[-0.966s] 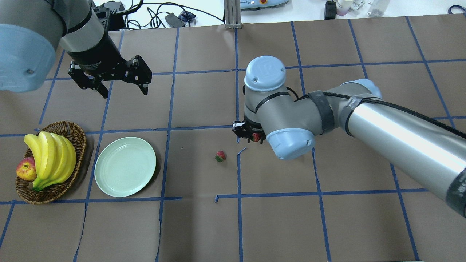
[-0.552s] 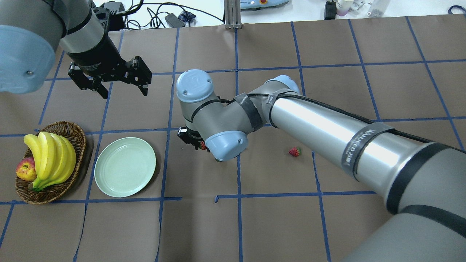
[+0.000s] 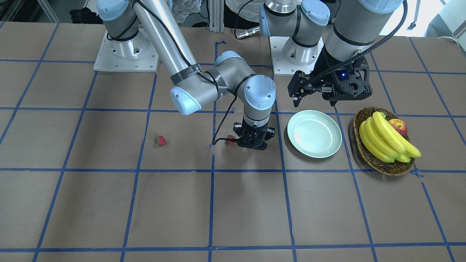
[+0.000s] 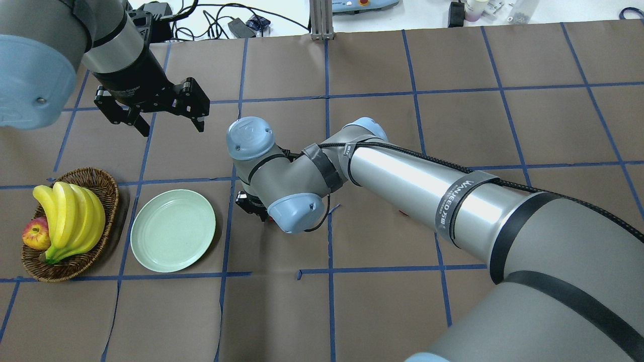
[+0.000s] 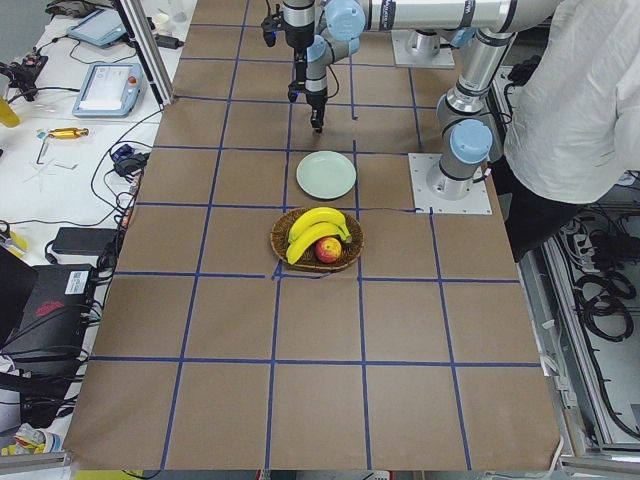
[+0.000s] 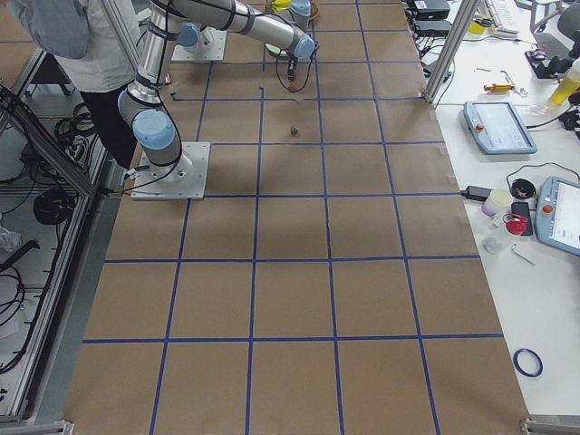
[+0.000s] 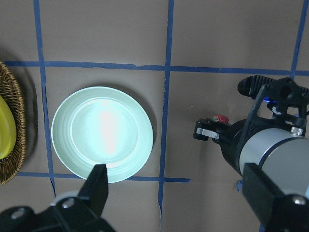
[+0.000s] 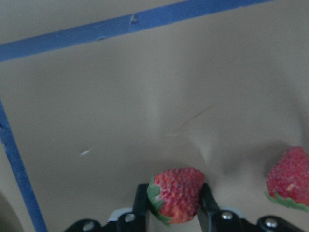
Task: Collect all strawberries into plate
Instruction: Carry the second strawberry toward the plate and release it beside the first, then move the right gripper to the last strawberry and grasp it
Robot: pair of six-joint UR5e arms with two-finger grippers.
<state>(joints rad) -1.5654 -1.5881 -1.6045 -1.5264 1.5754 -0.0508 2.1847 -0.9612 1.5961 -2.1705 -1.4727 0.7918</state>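
Observation:
My right gripper (image 8: 175, 202) is shut on a red strawberry (image 8: 177, 191) and hangs low over the table (image 3: 251, 142), about a plate's width from the pale green plate (image 4: 172, 230). That plate holds nothing. A second strawberry (image 3: 230, 140) lies on the paper right beside the gripper, on the side away from the plate; it also shows in the right wrist view (image 8: 289, 183). A third strawberry (image 3: 160, 140) lies farther out on my right side. The left gripper (image 4: 172, 128) hovers open behind the plate with nothing between its fingers.
A wicker basket (image 4: 103, 177) with bananas (image 4: 70, 213) and an apple (image 4: 35, 235) stands just left of the plate. My right forearm (image 4: 427, 196) spans the table's middle. A person (image 5: 575, 100) stands by the robot bases.
The right arm has swung left with the strawberry in its gripper, passing over the second strawberry and stopping near the plate. The left arm has not moved.

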